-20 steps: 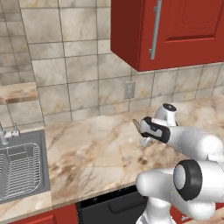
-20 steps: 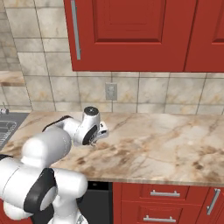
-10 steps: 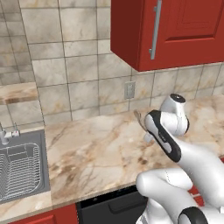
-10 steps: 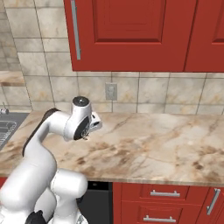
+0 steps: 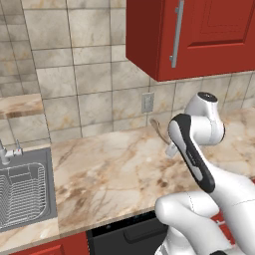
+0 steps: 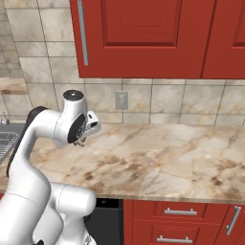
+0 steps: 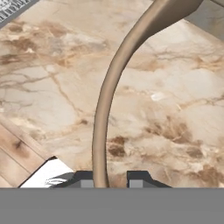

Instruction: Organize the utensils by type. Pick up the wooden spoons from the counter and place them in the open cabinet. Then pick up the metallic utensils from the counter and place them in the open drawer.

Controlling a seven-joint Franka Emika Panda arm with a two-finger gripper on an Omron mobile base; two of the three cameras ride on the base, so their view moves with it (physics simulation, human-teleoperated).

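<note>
In the hand view a pale tan wooden spoon [image 7: 109, 96] rises in a curve from between my fingertips [image 7: 85, 178], and my gripper [image 7: 109, 179] is shut on its handle. Beneath it lies the beige marbled counter [image 7: 48, 87]. From the left base view the spoon [image 5: 158, 127] sticks up and left out of the gripper [image 5: 169, 147], a little above the counter [image 5: 104, 169] near the back wall. In the right base view the gripper [image 6: 89, 130] hangs over the counter [image 6: 167, 153]. The open cabinet, the open drawer and the metallic utensils are out of view.
Red wall cabinets [image 5: 199, 35] [image 6: 139, 38] with shut doors and grey bar handles hang above the hand. A steel sink [image 5: 25, 194] is set into the counter at the left. A wall outlet [image 6: 121, 99] sits behind. Shut red drawers [image 6: 179, 213] lie below right.
The arm has reared up and folded tighter. The hand, still holding the spoon, has shifted slightly up and to the left in the right base view.
</note>
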